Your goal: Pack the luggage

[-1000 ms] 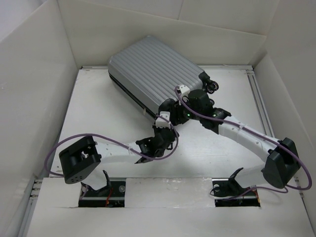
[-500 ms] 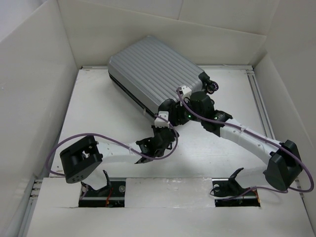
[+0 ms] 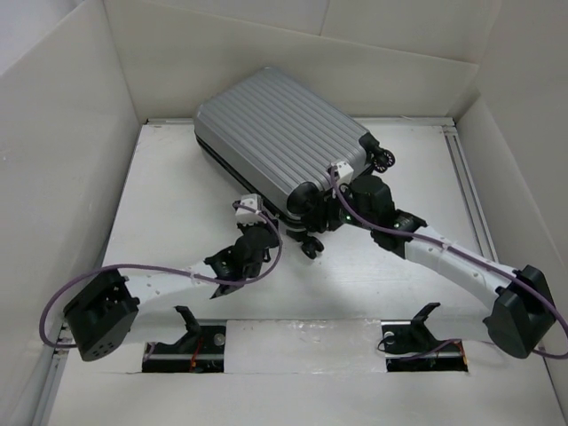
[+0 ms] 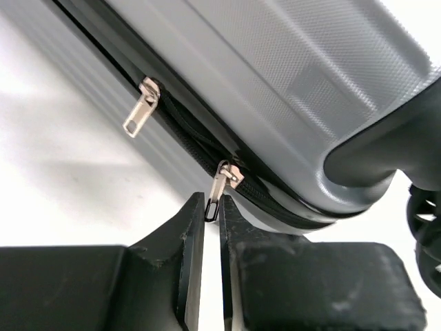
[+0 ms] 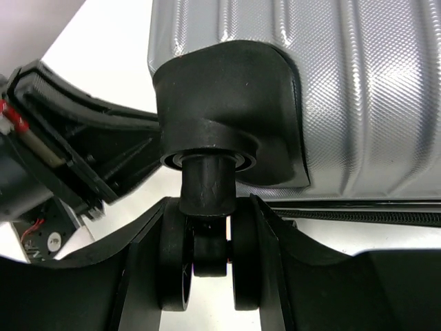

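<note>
Seen from above, the large silver-grey ribbed hard-shell suitcase (image 3: 280, 133) lies closed and flat on the white table (image 3: 177, 204), set at an angle toward the far middle with its wheeled end to the right. It sits in nearly the same spot as 1 second ago. The left gripper (image 3: 260, 224) has moved: it was at the near right corner of the case and is now further left along the near long edge, with its arm's elbow swung out toward the left wall. The right gripper (image 3: 318, 224) stays at the near right corner, its arm stretched a little further out than before. From the left wrist, the suitcase edge (image 4: 296, 83) crosses the view at a slant, with the black zipper track (image 4: 186, 131) running under the shell. There are 2 silver metal zipper pulls; one (image 4: 140, 107) hangs free further along the track. The other zipper pull (image 4: 222, 185) points down with its tip between the 2 black fingers (image 4: 194, 227). The left gripper (image 4: 212, 208) is closed almost completely, pinching that tip. From the right wrist, the suitcase's black corner cap (image 5: 227, 110) fills the middle. Below it hangs a black double spinner wheel (image 5: 176, 262) on its stem. The right gripper (image 5: 210, 207) is about half open, its 2 fingers (image 5: 275, 276) pressed against either side of the wheel. The left arm's black housing (image 5: 62, 145) is at the left of this view.
</note>
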Robot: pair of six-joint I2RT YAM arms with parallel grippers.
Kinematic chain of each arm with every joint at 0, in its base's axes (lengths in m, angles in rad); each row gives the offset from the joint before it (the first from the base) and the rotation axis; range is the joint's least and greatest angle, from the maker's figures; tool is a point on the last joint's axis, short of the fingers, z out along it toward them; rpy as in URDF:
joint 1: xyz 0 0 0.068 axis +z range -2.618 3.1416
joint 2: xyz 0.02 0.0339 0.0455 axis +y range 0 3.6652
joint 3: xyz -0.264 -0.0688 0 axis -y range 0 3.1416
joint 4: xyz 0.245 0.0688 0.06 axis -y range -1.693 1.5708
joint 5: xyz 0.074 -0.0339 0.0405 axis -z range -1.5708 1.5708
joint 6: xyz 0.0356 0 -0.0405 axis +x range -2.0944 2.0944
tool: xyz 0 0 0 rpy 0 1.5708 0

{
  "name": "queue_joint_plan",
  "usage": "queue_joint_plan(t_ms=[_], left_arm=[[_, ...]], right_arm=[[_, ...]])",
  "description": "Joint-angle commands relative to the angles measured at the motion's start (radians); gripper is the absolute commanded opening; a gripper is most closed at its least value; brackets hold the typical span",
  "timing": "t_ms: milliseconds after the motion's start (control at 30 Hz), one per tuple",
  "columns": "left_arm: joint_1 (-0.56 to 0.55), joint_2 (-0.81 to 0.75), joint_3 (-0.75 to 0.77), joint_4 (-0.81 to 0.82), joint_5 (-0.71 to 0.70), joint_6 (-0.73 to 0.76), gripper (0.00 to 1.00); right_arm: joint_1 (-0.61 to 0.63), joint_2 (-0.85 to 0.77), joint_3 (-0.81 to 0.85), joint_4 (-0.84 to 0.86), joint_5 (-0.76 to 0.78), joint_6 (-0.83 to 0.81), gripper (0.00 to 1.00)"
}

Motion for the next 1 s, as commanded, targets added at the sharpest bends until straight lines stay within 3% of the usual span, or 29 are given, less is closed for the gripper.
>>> queue_joint_plan(t_ms=[0,100,167,233,367,500,667,800,967], left_arm=[[0.131,-0.119,-0.025,-0.035,-0.076,-0.079,0.00],[0.252,-0.197,-0.053,-0.069,-0.016,-0.125,0.00],[0.342,-0.222,-0.062,-0.069,0.095,-0.136,0.00],[0.482,-0.222,-0.062,-0.069,0.182,-0.136,0.00],[0.636,-0.143,-0.001,-0.090,0.300,-0.145,0.00],[0.652,-0.133,0.004,-0.080,0.355,-0.187,0.00],[0.661,-0.196,-0.027,-0.107,0.309,-0.199,0.00],[0.661,-0.395,-0.075,-0.164,0.259,-0.199,0.00],[0.661,-0.651,-0.131,-0.365,0.172,-0.171,0.00]], right_arm=[[-0.042,-0.094,-0.025,-0.009,-0.009,0.005,0.00],[-0.063,-0.129,-0.066,-0.018,-0.018,0.005,0.00],[-0.072,-0.143,-0.076,-0.029,-0.029,-0.004,0.00],[-0.073,-0.160,-0.103,-0.038,-0.029,-0.004,0.00],[-0.083,-0.201,-0.125,-0.038,-0.040,-0.004,0.00],[-0.073,-0.211,-0.145,-0.038,-0.040,0.005,0.00],[-0.051,-0.246,-0.154,-0.061,-0.008,0.005,0.00],[-0.040,-0.284,-0.154,-0.082,0.037,0.017,0.00],[-0.040,-0.284,-0.145,-0.093,0.057,0.027,0.00]])
